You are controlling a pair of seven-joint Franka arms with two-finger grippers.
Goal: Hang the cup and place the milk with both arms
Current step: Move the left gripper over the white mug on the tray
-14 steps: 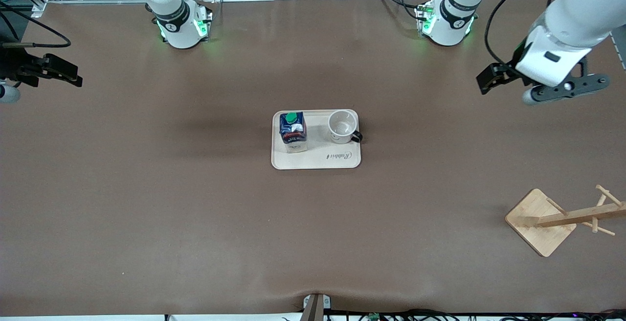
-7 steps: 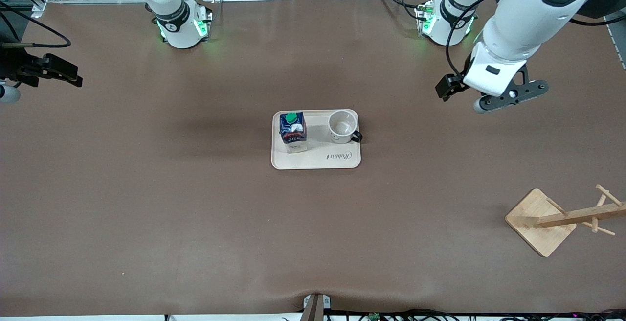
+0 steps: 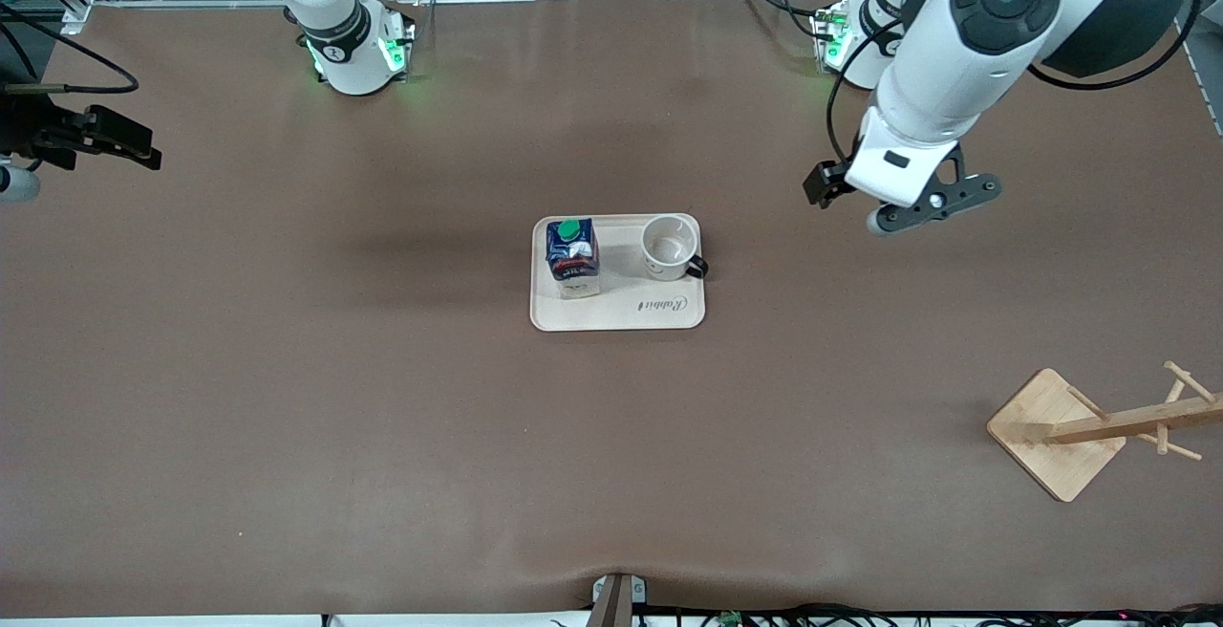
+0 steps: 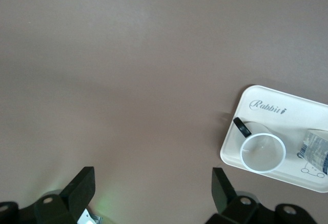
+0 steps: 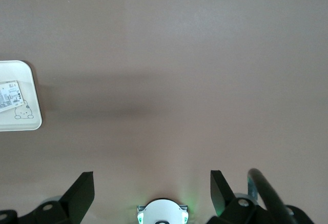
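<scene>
Left gripper hovering wide open, empty, over bare table beside tray.
Right gripper waiting open, empty; cup, milk standing on tray.

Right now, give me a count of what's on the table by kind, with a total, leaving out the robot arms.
Trays: 1
Milk cartons: 1
Cups: 1
Wooden cup racks: 1
Total: 4

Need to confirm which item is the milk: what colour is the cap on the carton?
Green: the cap on the dark blue milk carton, clearest in the front view.
</scene>
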